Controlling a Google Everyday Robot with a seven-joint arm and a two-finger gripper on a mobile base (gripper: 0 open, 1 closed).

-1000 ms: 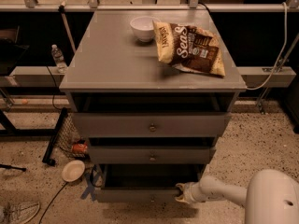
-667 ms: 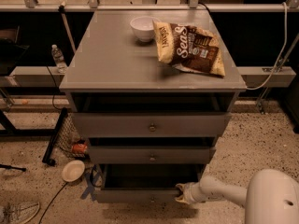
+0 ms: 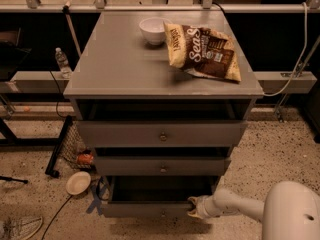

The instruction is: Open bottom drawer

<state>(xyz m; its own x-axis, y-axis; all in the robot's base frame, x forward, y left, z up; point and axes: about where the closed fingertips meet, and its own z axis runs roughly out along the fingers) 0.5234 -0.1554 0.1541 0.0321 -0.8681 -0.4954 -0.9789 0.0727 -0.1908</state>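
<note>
The grey cabinet has three drawers. The bottom drawer [image 3: 145, 210] is the lowest, slim front with a small knob [image 3: 162, 214], and it stands pulled out, with a dark gap above its front. My gripper [image 3: 192, 207] is at the right end of that drawer front, at its top edge, on the white arm coming from the lower right. The top drawer [image 3: 160, 133] and middle drawer [image 3: 162, 166] also stand slightly out.
A white bowl [image 3: 152, 30] and a chip bag [image 3: 202, 51] lie on the cabinet top. A plate [image 3: 78, 182] and blue tape lie on the floor left of the cabinet. A water bottle [image 3: 62, 62] stands on the left ledge. A black stand leg [image 3: 59, 149] leans at the left.
The gripper and arm have not moved, nor has the bottom drawer front.
</note>
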